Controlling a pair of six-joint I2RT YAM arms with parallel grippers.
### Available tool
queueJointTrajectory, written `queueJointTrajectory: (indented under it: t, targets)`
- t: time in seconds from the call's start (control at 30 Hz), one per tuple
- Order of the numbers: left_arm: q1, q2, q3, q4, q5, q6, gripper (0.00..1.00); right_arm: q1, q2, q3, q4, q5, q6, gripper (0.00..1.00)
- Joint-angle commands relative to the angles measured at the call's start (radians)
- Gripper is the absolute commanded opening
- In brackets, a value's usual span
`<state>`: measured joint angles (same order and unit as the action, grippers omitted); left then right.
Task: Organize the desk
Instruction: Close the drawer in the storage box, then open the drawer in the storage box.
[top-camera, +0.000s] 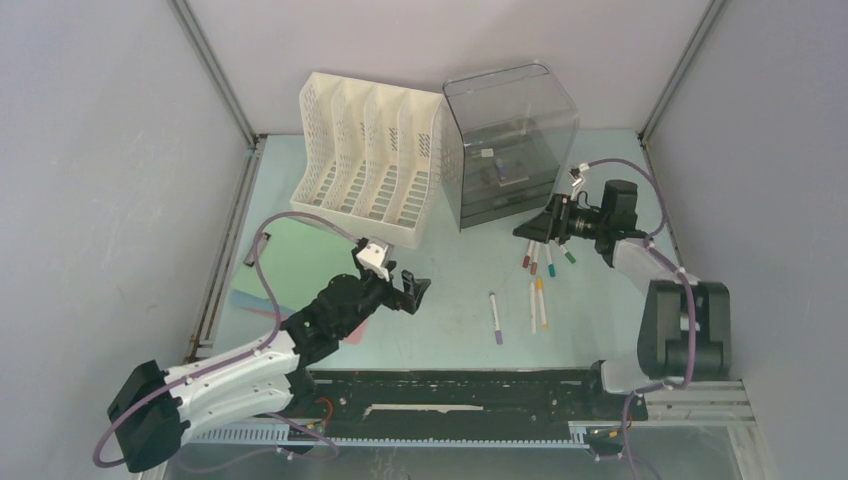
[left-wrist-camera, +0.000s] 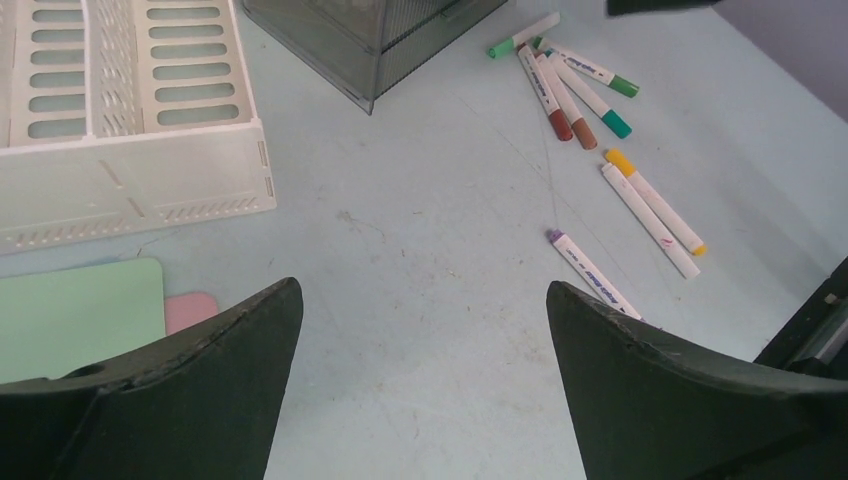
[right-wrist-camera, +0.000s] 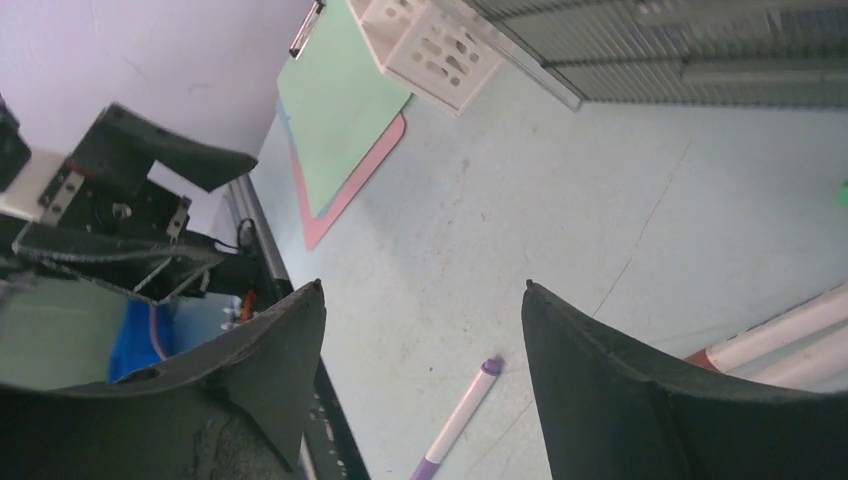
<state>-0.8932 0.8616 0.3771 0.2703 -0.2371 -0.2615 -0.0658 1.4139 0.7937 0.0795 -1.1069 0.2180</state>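
The bench (top-camera: 455, 275) lies fixed beneath both arms, with loose markers (left-wrist-camera: 545, 92) scattered right of centre. We find the left gripper (top-camera: 405, 290) and the right gripper (top-camera: 530, 228) both wide apart and empty. We judge each marker light, stiff, smooth and prone to roll, so take it mid-barrel.

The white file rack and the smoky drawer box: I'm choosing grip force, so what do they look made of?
The white file rack looks like moulded plastic, matte: thin dividers pierced with regular slots. The smoky drawer box looks like translucent grey plastic, glossy: drawers show through its rounded shell, which catches highlights. Which plastic, I cannot tell.
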Motion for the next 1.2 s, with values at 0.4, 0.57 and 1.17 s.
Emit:
queueJointTrajectory:
  t: [0.4,0.57,1.17]
  targets:
    - [0.005,-0.181,-0.108,0.057,-0.080,-0.098,1.00,0.006,0.378,0.058,0.495,0.240,0.627,0.75]
    - [0.007,-0.193,-0.107,0.055,-0.105,-0.084,1.00,0.024,0.426,0.072,0.516,0.318,0.726,0.61]
    - [0.007,-0.226,-0.129,0.077,-0.134,-0.082,1.00,0.063,0.556,0.143,0.526,0.419,0.808,0.38]
